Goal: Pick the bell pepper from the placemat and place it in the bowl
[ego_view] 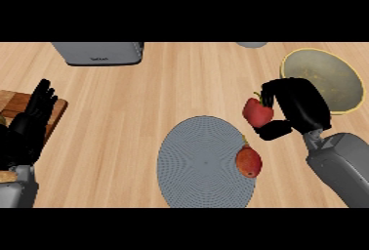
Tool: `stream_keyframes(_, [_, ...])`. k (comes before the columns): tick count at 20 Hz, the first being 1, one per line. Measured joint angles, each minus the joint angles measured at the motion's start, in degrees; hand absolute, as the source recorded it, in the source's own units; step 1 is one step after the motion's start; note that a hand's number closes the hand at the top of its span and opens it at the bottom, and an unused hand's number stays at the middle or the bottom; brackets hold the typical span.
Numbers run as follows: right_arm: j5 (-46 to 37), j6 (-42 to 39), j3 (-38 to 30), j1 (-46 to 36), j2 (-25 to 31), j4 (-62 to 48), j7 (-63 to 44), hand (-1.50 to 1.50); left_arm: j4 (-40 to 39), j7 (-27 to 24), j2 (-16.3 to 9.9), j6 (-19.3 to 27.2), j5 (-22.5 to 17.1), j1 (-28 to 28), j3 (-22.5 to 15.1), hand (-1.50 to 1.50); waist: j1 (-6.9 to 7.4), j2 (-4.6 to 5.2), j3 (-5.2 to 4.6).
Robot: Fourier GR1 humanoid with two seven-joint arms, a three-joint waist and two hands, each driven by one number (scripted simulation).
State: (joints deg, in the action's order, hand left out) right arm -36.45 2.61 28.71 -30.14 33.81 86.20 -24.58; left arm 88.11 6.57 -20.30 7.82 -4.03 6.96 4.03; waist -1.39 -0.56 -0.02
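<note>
I see my right hand (299, 105) at the right side of the view. Its grey forearm (344, 168) comes up from the lower right corner and leans toward the top left. The black fingers and thumb curl round a red bell pepper (256, 112), so this hand is grasping the pepper. The pepper sticks out on the left side of the hand, and its little stem points up. I hold it over the bare wood counter (144, 97), between the placemat (205, 163) and the bowl (324, 80). It is off the mat and it is not in the bowl.

The bowl is round with a yellow rim and sits near the top right. My right hand covers part of its lower left edge.

The placemat is a grey oval low in the middle. A red and orange fruit (249, 162) lies on its right edge.

My left hand (32, 119) shows at the left edge. Its fingers are straight and point up, and it holds nothing. It rests over a brown wooden board (56, 105).

A grey box-like thing (97, 52) stands at the top left. It has small writing on its front, but I cannot read it. A small grey round thing (252, 44) peeks in at the top edge.
</note>
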Motion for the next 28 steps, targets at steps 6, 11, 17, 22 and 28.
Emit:
stream_keyframes(6, [4.25, 0.74, -11.36, 1.51, 4.52, 9.93, -2.37, 1.5, 0.28, 0.06, 0.86, 0.15, 0.73, -0.12, -0.34, 0.0, 0.24, 0.17, 0.01])
stream_keyframes(11, [7.59, -1.3, -20.18, 2.71, 6.25, 9.81, -0.29, 1.5, -0.37, -0.14, 1.04, -1.12, 0.78, 0.64, 0.33, 0.0, 0.95, 0.4, 0.0])
stream_keyframes(17, [11.51, -2.52, -27.42, -0.25, 5.21, -2.56, 9.0, 1.5, -0.79, -0.24, 1.7, -1.96, 1.34, 1.52, 0.47, 0.0, 1.72, 0.65, 0.03])
stream_keyframes(22, [10.46, -0.88, -29.93, -5.81, 3.16, -18.41, 18.47, 1.5, -0.51, 0.75, 2.09, -1.93, 2.0, 2.7, 0.72, 0.0, 2.33, 0.84, 0.05])
stream_keyframes(28, [8.23, 3.58, -33.01, -13.05, 1.89, -38.99, 31.31, 1.5, 0.13, 0.27, 2.93, -2.44, 2.62, 2.16, 0.25, 0.0, 3.17, 1.1, 0.08])
